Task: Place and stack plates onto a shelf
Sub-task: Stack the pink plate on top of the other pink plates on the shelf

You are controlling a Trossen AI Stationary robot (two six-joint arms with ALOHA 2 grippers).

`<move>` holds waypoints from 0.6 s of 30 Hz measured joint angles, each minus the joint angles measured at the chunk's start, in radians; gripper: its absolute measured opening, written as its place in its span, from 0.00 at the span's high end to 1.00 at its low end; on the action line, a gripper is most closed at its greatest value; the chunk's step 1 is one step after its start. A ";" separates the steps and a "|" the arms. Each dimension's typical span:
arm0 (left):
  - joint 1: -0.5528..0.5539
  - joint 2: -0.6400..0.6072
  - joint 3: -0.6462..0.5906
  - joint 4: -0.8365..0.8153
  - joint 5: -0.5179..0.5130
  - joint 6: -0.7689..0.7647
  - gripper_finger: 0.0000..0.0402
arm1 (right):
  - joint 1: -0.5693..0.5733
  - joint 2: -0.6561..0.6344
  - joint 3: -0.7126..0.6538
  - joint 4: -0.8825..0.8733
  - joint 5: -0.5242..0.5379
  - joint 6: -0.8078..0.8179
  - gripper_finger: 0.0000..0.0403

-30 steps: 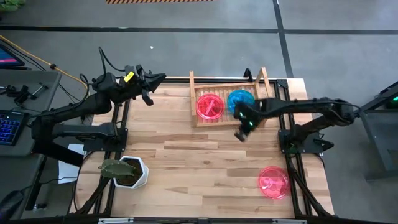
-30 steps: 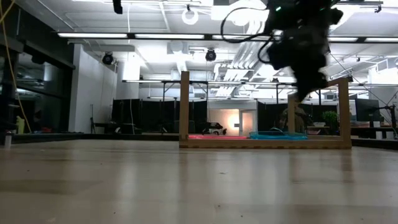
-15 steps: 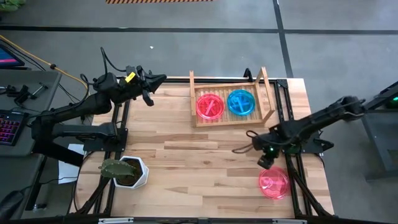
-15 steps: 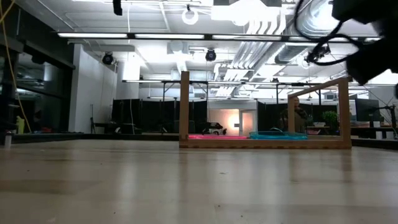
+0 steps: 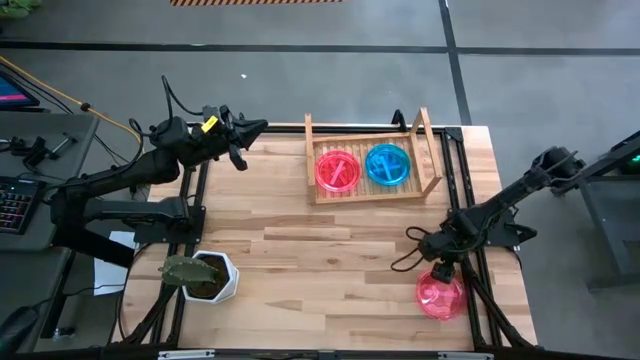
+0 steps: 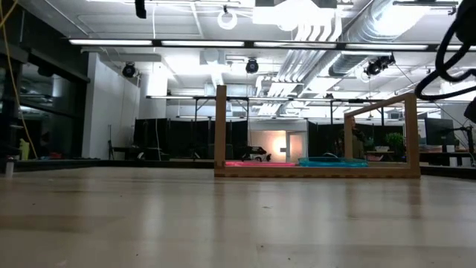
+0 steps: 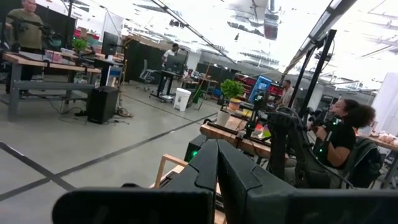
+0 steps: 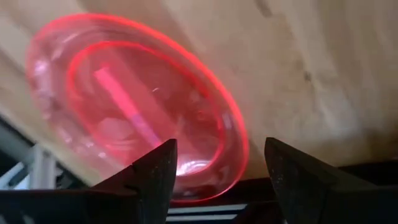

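Observation:
A pink plate (image 5: 440, 297) lies flat on the table near the near right corner. My right gripper (image 5: 440, 264) hovers over its far edge, open. In the right wrist view its fingers (image 8: 155, 171) stand apart on either side of the pink plate's (image 8: 137, 106) rim, touching nothing that I can see. The shelf (image 5: 371, 190) sits at the far middle of the table, with one pink plate (image 5: 337, 170) and one teal-blue plate (image 5: 387, 164) side by side on its slats. My left gripper (image 5: 250, 128) waits shut at the far left edge.
A white hexagonal plant pot (image 5: 210, 276) stands near the near left corner. Bare wood lies between the shelf and the near edge. In the low view the shelf (image 6: 316, 171) stands straight ahead with both plates in it. People are in the room beyond the table (image 7: 345, 134).
My right gripper has swung away from the shelf's near right corner toward the table's near right corner and come down over the lone pink plate. The plates in the shelf have stayed where they were.

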 joint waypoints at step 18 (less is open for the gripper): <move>0.000 0.000 0.000 -0.003 0.000 0.000 1.00 | 0.025 0.053 -0.011 0.035 0.071 0.126 0.44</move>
